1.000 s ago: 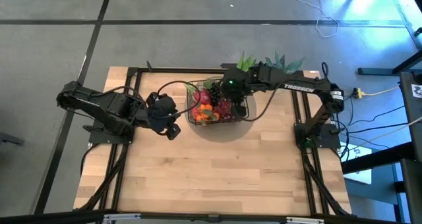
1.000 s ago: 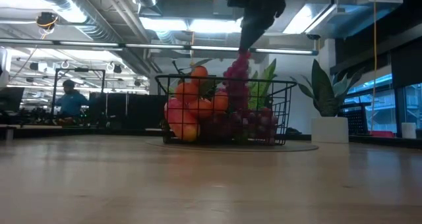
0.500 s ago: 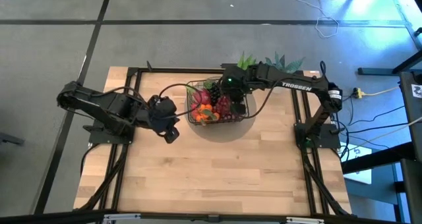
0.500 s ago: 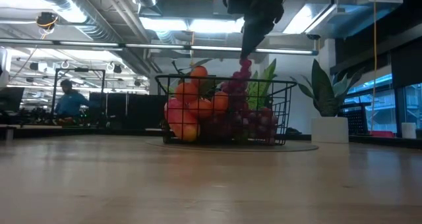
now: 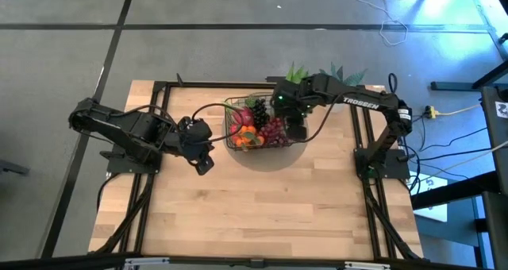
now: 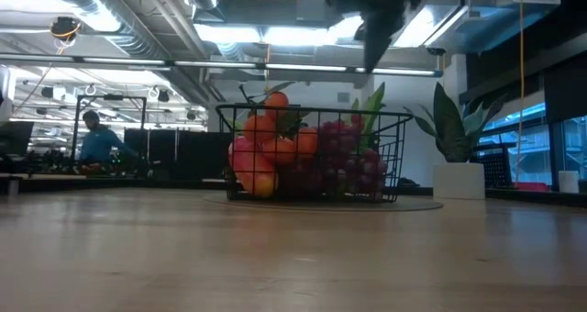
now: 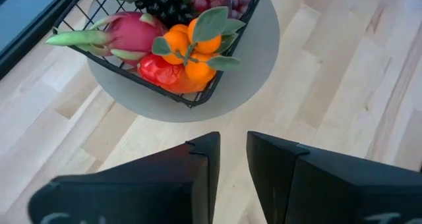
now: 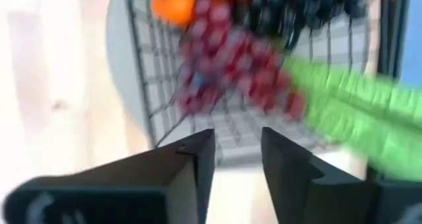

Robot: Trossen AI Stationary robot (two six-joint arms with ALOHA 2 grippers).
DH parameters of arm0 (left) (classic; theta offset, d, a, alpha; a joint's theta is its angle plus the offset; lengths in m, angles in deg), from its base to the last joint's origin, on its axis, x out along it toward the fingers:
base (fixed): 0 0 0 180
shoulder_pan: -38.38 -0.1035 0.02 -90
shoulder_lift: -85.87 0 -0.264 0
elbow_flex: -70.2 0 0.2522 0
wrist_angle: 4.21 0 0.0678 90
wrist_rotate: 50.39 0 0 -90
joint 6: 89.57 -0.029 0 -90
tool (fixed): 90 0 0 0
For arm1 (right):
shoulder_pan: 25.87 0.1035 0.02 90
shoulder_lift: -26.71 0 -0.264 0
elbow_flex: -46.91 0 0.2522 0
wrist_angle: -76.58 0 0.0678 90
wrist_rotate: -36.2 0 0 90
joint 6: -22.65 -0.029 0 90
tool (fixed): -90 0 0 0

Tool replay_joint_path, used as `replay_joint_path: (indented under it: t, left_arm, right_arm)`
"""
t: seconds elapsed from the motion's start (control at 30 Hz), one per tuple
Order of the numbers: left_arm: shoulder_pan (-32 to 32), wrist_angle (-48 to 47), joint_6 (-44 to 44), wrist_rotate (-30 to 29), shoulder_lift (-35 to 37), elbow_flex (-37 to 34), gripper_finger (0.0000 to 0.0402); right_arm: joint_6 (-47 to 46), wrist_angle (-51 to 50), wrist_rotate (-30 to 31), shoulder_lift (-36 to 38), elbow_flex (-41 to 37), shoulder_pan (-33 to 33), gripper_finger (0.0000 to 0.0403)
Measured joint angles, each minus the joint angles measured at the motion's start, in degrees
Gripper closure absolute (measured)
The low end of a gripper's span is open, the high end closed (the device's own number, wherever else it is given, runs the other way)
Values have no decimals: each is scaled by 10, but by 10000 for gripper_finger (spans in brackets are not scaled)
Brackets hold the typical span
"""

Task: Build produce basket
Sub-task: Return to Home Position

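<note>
Basket (image 6: 396, 163) of produce (image 6: 275, 152) beneath right pincer (image 6: 371, 61), apart.

Bright overhead light; low view backlit; right wrist view blurred.

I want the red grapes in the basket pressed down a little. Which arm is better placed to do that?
Probably the right. The right hand hangs above the basket's right edge, next to the red grapes. The left hand is off the basket's left side, over bare table.
</note>
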Motion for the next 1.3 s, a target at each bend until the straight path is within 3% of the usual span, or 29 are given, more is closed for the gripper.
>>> replay_joint_path:
  t: [0.27, 0.47, 0.63, 0.9, 1.17, 1.3]
  left_arm:
    - [-15, -43, 5, -4, 0, 0, 396]
    - [-25, -47, -37, -18, 23, 0, 401]
    - [-24, -49, -58, -32, 80, 0, 401]
    - [24, -5, -99, -70, 212, -53, 401]
    - [57, 201, -171, -35, 363, -211, 401]
    - [59, 294, -208, -2, 422, -287, 401]
  right_arm:
    - [-53, -150, 15, 0, 136, 28, 394]
    - [-54, -148, 43, 25, 206, 66, 401]
    - [-94, -151, 44, 106, 193, 76, 402]
    - [-169, -72, 38, 288, 47, 92, 403]
    - [-233, 109, 41, 484, -160, 149, 403]
    - [-231, 209, 2, 553, -256, 168, 403]
